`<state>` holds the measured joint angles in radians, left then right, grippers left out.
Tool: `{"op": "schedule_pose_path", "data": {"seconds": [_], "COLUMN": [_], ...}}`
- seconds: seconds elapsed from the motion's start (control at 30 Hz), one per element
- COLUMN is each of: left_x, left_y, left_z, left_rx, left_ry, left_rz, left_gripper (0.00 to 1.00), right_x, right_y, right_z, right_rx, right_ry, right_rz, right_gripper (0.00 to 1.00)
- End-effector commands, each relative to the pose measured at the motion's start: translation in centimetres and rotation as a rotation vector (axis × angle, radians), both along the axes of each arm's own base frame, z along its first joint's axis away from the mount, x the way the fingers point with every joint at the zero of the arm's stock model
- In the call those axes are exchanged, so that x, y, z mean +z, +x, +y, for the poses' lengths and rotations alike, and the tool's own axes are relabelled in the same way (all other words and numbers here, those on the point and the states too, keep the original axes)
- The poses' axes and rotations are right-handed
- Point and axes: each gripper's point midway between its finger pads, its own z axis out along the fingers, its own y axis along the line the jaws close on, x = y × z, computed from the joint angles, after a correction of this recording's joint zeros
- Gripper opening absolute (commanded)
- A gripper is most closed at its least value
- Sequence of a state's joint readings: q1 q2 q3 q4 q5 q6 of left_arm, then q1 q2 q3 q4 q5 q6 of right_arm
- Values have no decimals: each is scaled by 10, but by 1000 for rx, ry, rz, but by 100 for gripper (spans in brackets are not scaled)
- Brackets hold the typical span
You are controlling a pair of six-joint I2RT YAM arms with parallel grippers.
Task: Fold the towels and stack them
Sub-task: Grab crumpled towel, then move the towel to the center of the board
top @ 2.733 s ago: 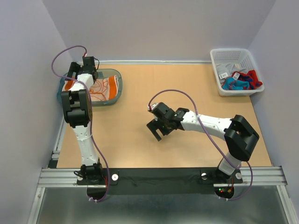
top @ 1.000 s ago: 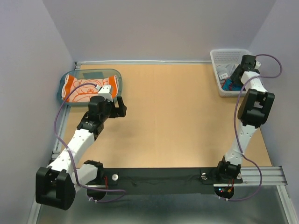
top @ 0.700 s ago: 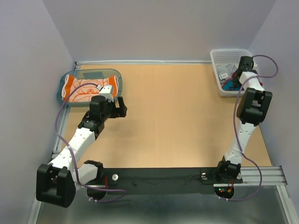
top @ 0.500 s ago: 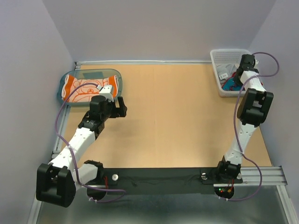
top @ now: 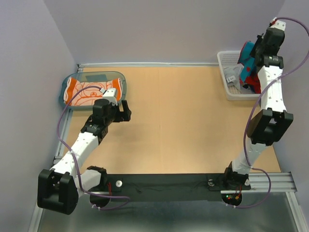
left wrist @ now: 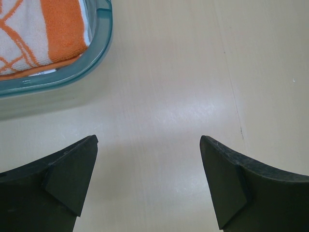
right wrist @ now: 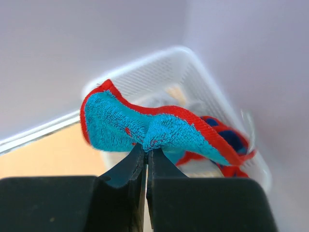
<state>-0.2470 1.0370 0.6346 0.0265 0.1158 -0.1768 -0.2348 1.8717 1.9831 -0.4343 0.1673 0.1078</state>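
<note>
Right pincer (right wrist: 146, 152) higher, tight on towel (right wrist: 164, 129)

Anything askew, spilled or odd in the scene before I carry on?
Nothing is spilled or damaged. One oddity: the right gripper is shut on a bunched fold of the teal towel, so the towel hangs crumpled above the basket rather than by a corner. The orange towel lies flat in the tray.

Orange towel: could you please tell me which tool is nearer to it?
Left. The left tool is open just beside the tray holding the orange towel; the right tool holds a blue towel above the far basket.
</note>
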Motion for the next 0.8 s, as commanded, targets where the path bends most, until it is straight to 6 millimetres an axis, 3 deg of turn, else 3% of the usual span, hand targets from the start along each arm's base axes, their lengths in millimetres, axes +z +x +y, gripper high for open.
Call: {"op": "schedule_pose_path", "data": {"seconds": [0.0, 0.03, 0.1, 0.17, 0.3, 0.33, 0.37, 0.4, 0.43, 0.47, 0.5, 0.53, 0.6, 0.63, 0.7, 0.73, 0.77], "left_x": [25, 25, 26, 28, 32, 33, 34, 34, 35, 36, 37, 40, 40, 42, 44, 45, 44], "left_y": [9, 9, 9, 8, 7, 6, 6, 6, 5, 5, 5, 4, 2, 1, 1, 1, 0], "left_z": [-3, -3, -3, -3, -3, -3, -3, -3, -4, -3, -4, -4, -4, -4, -3, -4, -5], "left_rx": [-5, -5, -6, -7, -9, -10, -12, -12, -13, -13, -14, -18, -18, -18, -18, -23, -25], "left_ry": [-16, -16, -18, -20, -20, -23, -23, -23, -26, -27, -28, -31, -34, -36, -38, -40, -42], "left_rz": [-83, -83, -86, -94, -108, -112, -115, -117, -121, -124, -128, -139, -143, -150, -159, -161, -158], "left_gripper": [99, 99, 99, 99, 99, 99, 99, 99, 99, 99, 99, 99, 99, 99, 99, 99, 99], "right_x": [79, 101, 119, 133, 123, 116, 118, 87, 73, 58, 19, -2, -47, -100, -140, -176, -189], "right_y": [11, 9, 5, -5, -33, -44, -60, -68, -79, -98, -118, -140, -181, -221, -266, -308, -325], "right_z": [80, 105, 138, 184, 259, 288, 301, 316, 331, 359, 369, 393, 417, 438, 456, 466, 469], "right_rx": [263, 314, 405, 517, 710, 780, 819, 861, 903, 982, 1032, 1098, 1192, 1261, 1325, 1365, 1376], "right_ry": [-94, -104, -97, -126, -100, -93, -84, -67, -54, -17, 13, 63, 119, 156, 201, 236, 249], "right_rz": [-169, -215, -258, -285, -270, -257, -263, -197, -166, -134, -46, 6, 120, 263, 391, 519, 570], "right_gripper": [0, 0, 0, 1, 0, 0, 0, 1, 1, 0, 0, 0, 1, 1, 1, 1, 7]}}
